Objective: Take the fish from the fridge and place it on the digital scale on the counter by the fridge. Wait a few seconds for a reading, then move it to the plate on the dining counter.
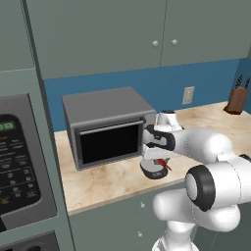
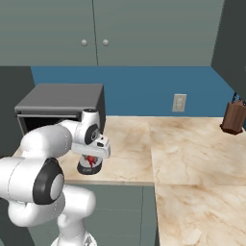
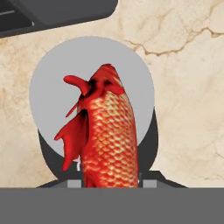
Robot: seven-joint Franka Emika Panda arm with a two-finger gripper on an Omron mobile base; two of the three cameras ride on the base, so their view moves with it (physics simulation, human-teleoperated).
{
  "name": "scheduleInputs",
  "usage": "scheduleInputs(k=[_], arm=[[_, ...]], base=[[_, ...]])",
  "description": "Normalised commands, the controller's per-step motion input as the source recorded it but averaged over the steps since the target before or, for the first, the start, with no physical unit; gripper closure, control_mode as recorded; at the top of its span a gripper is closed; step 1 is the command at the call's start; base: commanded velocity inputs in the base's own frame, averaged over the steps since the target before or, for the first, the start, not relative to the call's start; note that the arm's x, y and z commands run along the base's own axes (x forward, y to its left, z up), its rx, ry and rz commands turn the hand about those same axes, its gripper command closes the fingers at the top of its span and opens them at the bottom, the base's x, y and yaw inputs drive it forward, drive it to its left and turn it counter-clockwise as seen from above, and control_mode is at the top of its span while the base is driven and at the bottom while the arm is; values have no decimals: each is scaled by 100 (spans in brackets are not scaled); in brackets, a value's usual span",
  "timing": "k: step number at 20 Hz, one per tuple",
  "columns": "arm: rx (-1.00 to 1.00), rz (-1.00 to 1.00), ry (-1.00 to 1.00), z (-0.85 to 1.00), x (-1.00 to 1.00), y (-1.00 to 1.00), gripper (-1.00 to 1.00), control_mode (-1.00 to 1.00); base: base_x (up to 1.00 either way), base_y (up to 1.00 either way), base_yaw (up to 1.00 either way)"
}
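Note:
My gripper (image 1: 159,164) is shut on the fish (image 3: 107,131), a small orange-red scaled fish that hangs from the fingers. It is held right over the digital scale (image 3: 52,87), a round dark device with a light grey top. The scale (image 1: 152,172) stands on the counter (image 1: 108,181) just in front of the microwave's right corner. From the right side, the fish (image 2: 90,160) shows as a red patch under the gripper (image 2: 90,157), above the scale (image 2: 89,169). Whether the fish touches the scale top I cannot tell.
A big grey microwave (image 1: 108,127) stands on the counter just behind the scale. A tall appliance with a keypad panel (image 1: 14,157) flanks the left. A knife block (image 2: 234,117) and a wall outlet (image 2: 179,102) are at the back right. The beige counter (image 2: 192,158) stretches right.

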Motion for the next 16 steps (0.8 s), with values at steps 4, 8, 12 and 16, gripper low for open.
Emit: scheduleInputs(k=[4,8,12,16], arm=[[-1,0,2,-27,0,2,100,-100],[-1,0,3,-14,1,1,100,-100],[0,0,2,0,2,1,100,-100],[0,0,0,0,17,8,100,-100]], base=[[0,0,0],[0,0,0],[0,0,0],[0,0,0]])
